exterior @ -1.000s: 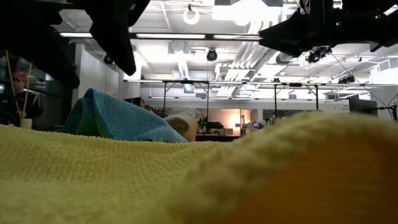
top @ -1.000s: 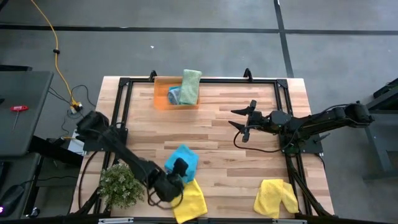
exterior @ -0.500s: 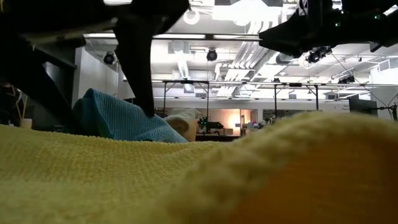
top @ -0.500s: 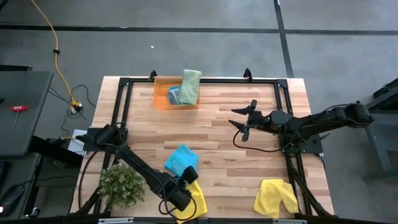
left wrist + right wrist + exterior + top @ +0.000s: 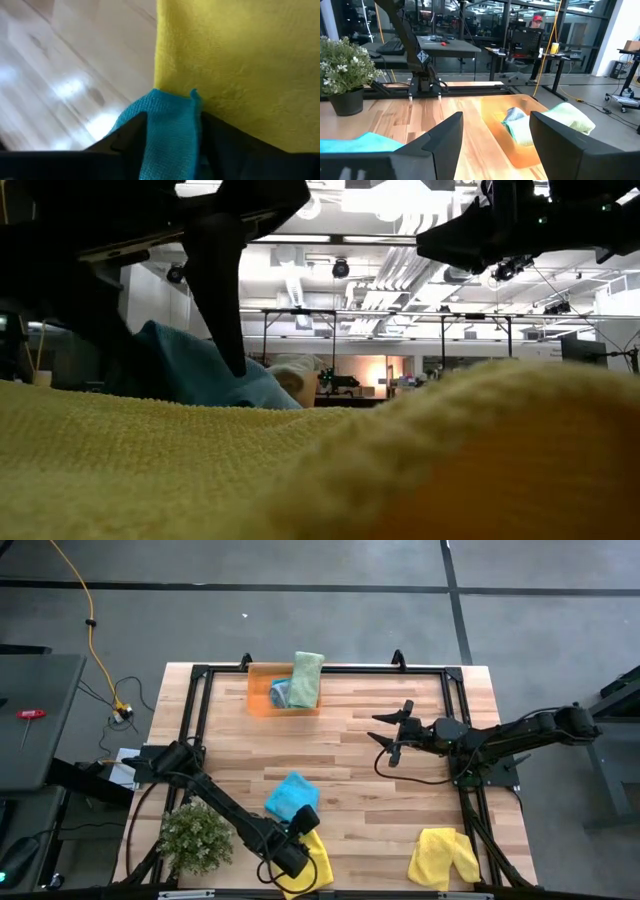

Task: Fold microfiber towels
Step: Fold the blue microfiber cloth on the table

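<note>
Since a second ago your left gripper [image 5: 303, 836] has travelled from the teal-blue towel [image 5: 291, 796] down to its near corner, where that corner overlaps the yellow towel [image 5: 318, 858] at the table's [image 5: 350, 755] front edge. Its wrist view shows the teal-blue corner [image 5: 167, 132] lying between the two fingers [image 5: 127, 137]; you cannot tell whether they have clamped it. Your right gripper [image 5: 393, 735] waits above the table's middle right, jaws apart and empty. A second yellow towel [image 5: 443, 857] lies front right. The light green towel [image 5: 306, 678] and another teal-blue towel [image 5: 281, 692] rest on the orange tray [image 5: 258, 700]. A small plant [image 5: 195, 838] stands front left.
</note>
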